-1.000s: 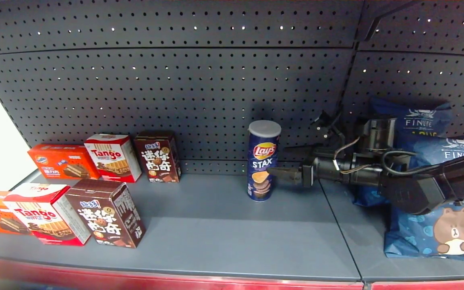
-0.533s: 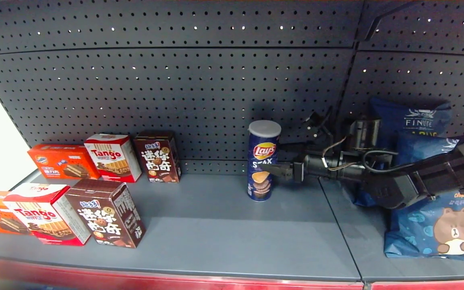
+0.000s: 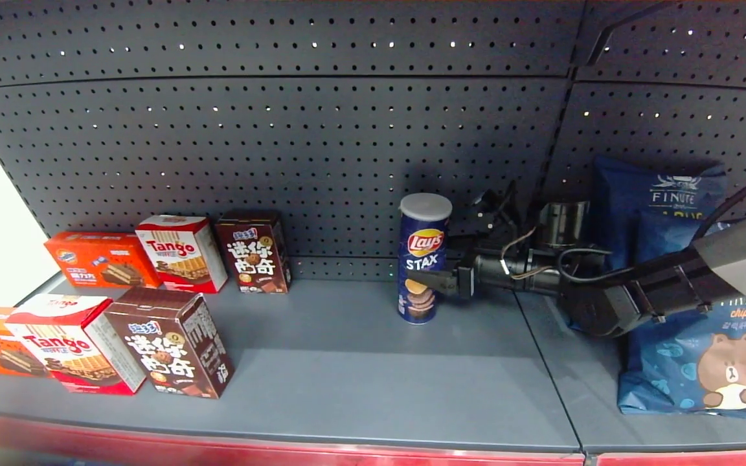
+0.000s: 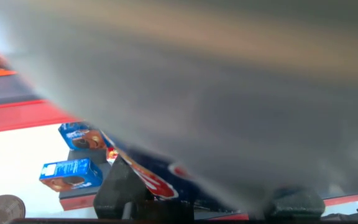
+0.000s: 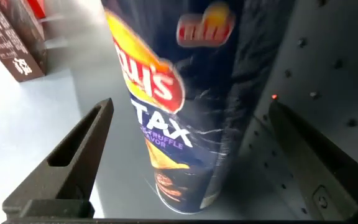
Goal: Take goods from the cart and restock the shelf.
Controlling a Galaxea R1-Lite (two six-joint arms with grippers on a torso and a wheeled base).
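A tall dark blue chips can [image 3: 423, 259] with a grey lid stands upright near the back of the grey shelf [image 3: 347, 362]. My right gripper [image 3: 432, 266] comes in from the right at mid-height of the can and is open, one finger in front of it and one behind. In the right wrist view the can [image 5: 185, 106] sits between the two black fingers [image 5: 73, 155], with a gap on each side. My left gripper [image 4: 207, 202] is shut on a second dark blue can [image 4: 166, 180] with a red mark, under a blurred grey surface.
Snack boxes stand in two rows at the left: orange [image 3: 102, 259], red-and-white [image 3: 182, 252] and brown [image 3: 253, 249] at the back, more at the front [image 3: 169, 349]. Blue snack bags [image 3: 703, 349] fill the right. The pegboard wall [image 3: 321, 142] is close behind the can.
My right arm has moved left along the shelf, and its open fingers now straddle the chips can. The can and the boxes have stayed put.
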